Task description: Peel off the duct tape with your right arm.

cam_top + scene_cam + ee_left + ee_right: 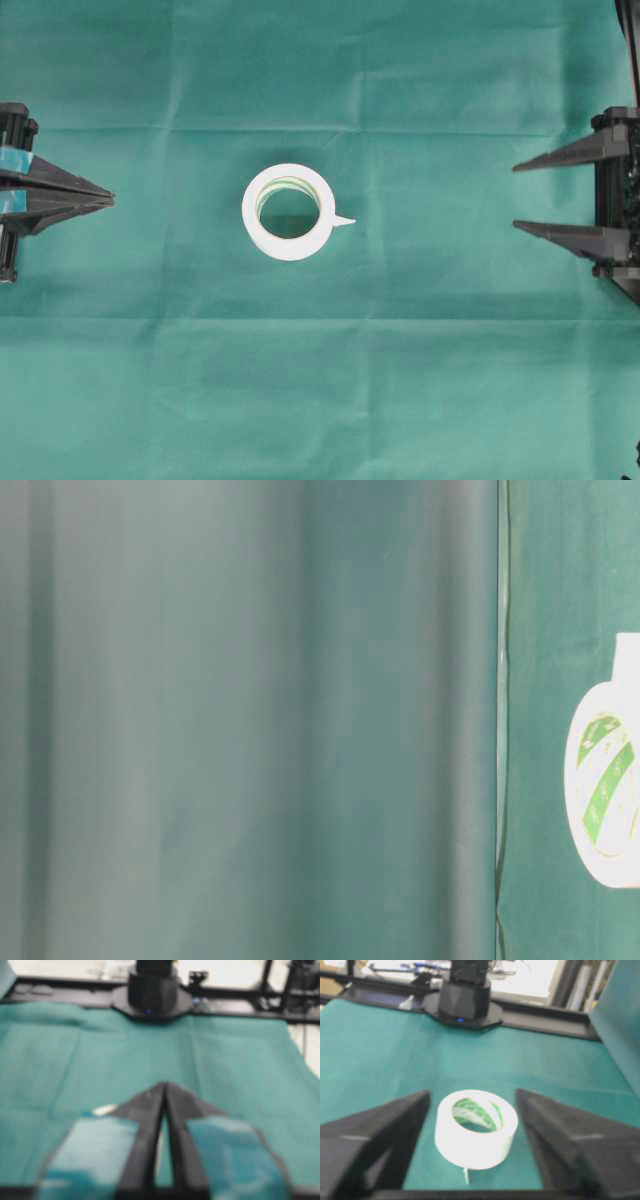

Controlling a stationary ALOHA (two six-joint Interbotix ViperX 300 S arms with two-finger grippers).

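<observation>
The duct tape is a wide white roll lying flat in the middle of the green cloth, its green-printed core facing up. A short loose strip end sticks out toward the right. In the right wrist view the duct tape sits ahead, framed between the two fingers, with the strip end pointing at the camera. My right gripper stands open at the right edge, well apart from the roll. At the left edge my left gripper, its fingers wrapped in teal tape, is shut on nothing.
Green cloth covers the whole table, with fold creases. The table-level view shows a blurred green surface close up and part of the duct tape at its right edge. Each wrist view shows the opposite arm's black base at the far table edge.
</observation>
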